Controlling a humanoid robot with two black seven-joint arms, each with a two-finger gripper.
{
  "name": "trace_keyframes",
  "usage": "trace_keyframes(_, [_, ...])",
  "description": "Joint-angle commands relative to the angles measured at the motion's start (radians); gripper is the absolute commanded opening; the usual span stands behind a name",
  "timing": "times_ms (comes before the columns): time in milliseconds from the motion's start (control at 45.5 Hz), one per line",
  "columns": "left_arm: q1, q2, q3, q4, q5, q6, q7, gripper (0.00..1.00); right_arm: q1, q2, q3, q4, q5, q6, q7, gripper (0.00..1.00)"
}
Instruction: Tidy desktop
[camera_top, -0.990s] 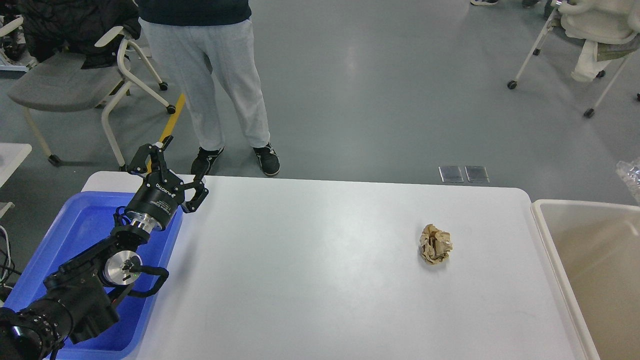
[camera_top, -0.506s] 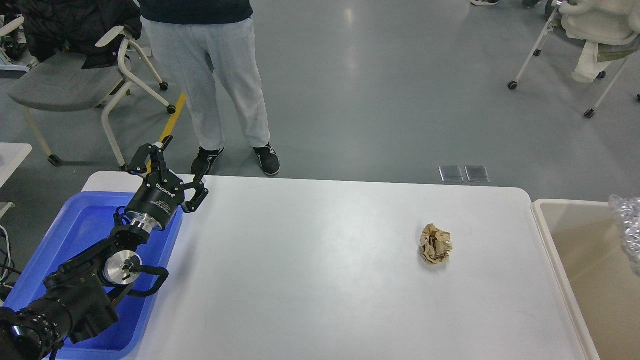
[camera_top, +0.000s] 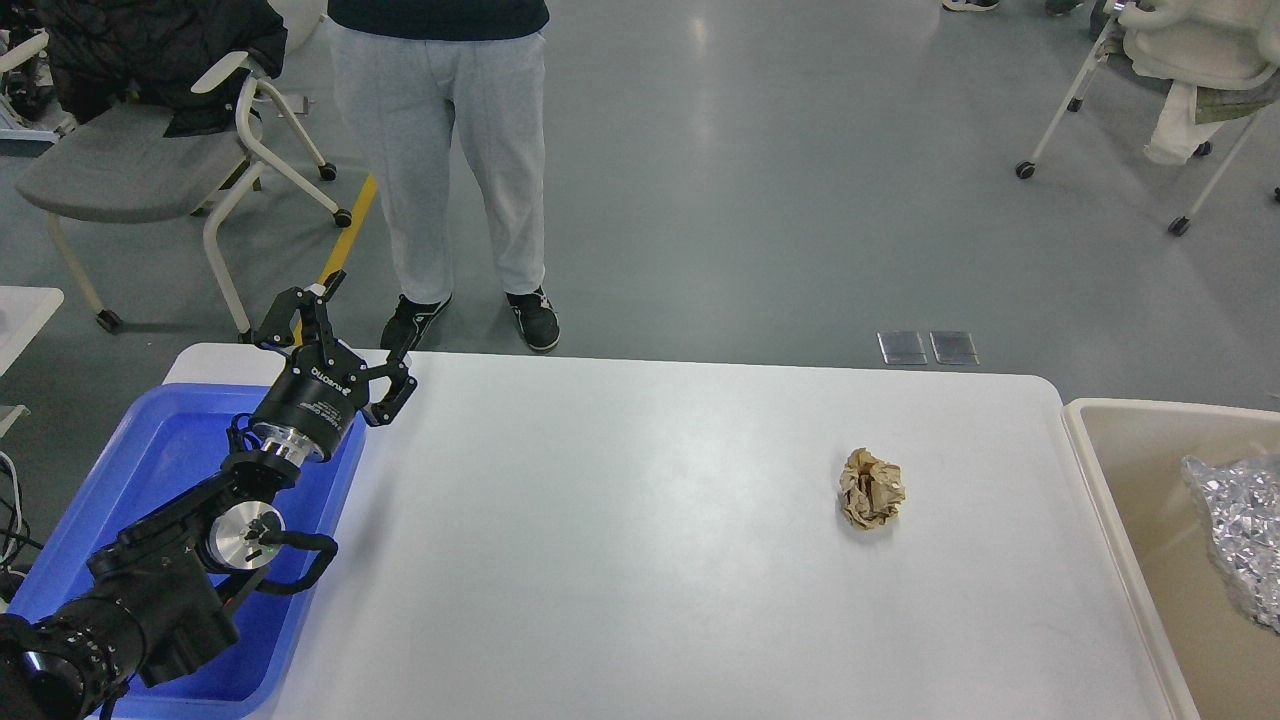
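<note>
- Tabletop (camera_top: 620, 560): white, rounded corners, fills the lower middle of the head view, far wider than either container at its sides. Bare apart from one paper ball.
- Person (camera_top: 450, 150): stands on the grey floor just past the far edge of the tabletop, grey trousers, dark shoes; upper body out of view.
- Blue tray (camera_top: 165, 450): sits at the left end of the tabletop; the left arm (camera_top: 170, 580) crosses over it from the lower-left corner.
- Beige bin (camera_top: 1150, 480): sits just beside the right end of the tabletop, cut off by the view's edge.
- Chair (camera_top: 130, 160): grey seat, on castors, far left behind the tabletop, dark clothing draped on it.
- Left hand (camera_top: 345, 325): raised over the far-left corner of the tabletop, near the tray's far edge. Fingers spread apart, released, nothing between them.
- Foil wad (camera_top: 1240, 535): crumpled, silver, inside the beige bin at its right side.
- Paper ball (camera_top: 871, 488): crumpled, brown, lies on the right part of the tabletop, near the beige bin, well apart from the left hand.
- Right hand: not seen.
</note>
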Motion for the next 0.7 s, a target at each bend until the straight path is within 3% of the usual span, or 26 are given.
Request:
trace_keyframes(0, [0.0, 0.0, 0.0, 0.0, -0.001, 0.0, 0.0, 1.0, -0.024, 0.006, 0.002, -0.006, 0.004, 0.001, 0.001, 0.0])
trace_keyframes(286, [0.0, 0.0, 0.0, 0.0, -0.001, 0.001, 0.0, 1.0, -0.052, 0.006, 0.002, -0.022, 0.004, 0.007, 0.007, 0.0])
trace_keyframes(374, [0.0, 0.0, 0.0, 0.0, -0.001, 0.001, 0.0, 1.0, -0.055, 0.005, 0.002, -0.021, 0.004, 0.007, 0.008, 0.22])
trace_keyframes(396, [0.0, 0.0, 0.0, 0.0, -0.001, 0.001, 0.0, 1.0, -0.055, 0.003, 0.002, -0.022, 0.004, 0.006, 0.008, 0.39])
trace_keyframes(506, [0.0, 0.0, 0.0, 0.0, -0.001, 0.001, 0.0, 1.0, -0.055, 0.0, 0.005, -0.022, 0.004, -0.001, 0.01, 0.84])
trace_keyframes(682, [0.0, 0.0, 0.0, 0.0, -0.001, 0.001, 0.0, 1.0, -0.036, -0.009, 0.007, -0.021, 0.002, -0.001, 0.01, 0.98])
